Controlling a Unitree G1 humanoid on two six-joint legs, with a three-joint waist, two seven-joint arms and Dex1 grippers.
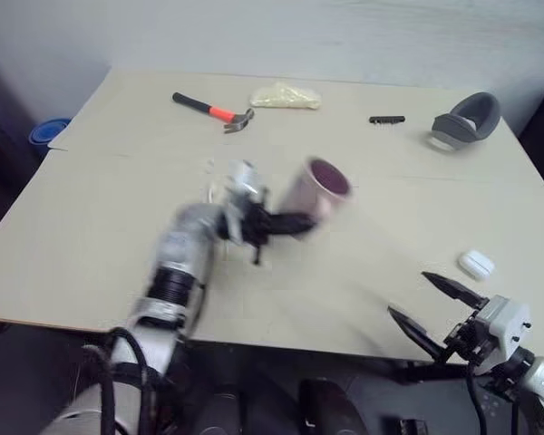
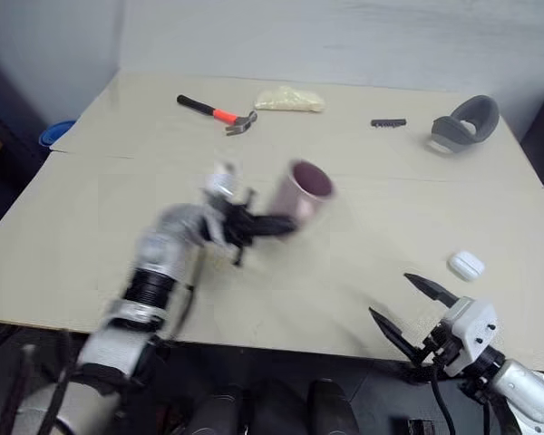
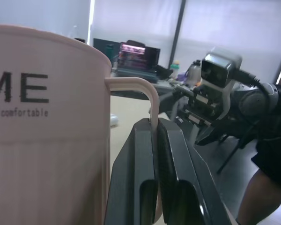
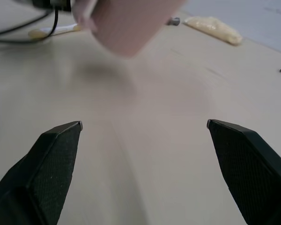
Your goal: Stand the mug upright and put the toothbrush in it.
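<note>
My left gripper (image 1: 295, 222) is shut on the loop handle of the pale pink mug (image 1: 317, 186) and holds it above the middle of the table. The mug is tilted, and its maroon mouth faces up and to the right. In the left wrist view the handle (image 3: 147, 91) is pinched between the two black fingers (image 3: 175, 159), beside the printed side of the mug (image 3: 42, 136). A slim pale yellowish stick, probably the toothbrush (image 4: 54, 31), lies on the table to the left of the mug. My right gripper (image 1: 408, 292) hangs open over the near right table edge with nothing in it.
At the far side of the table (image 1: 91, 236) lie an orange-and-black hammer (image 1: 213, 111), a pale yellow bag (image 1: 286, 95), a small black piece (image 1: 386, 119) and a grey headset-like thing (image 1: 465, 120). A white case (image 1: 476, 264) sits near my right gripper.
</note>
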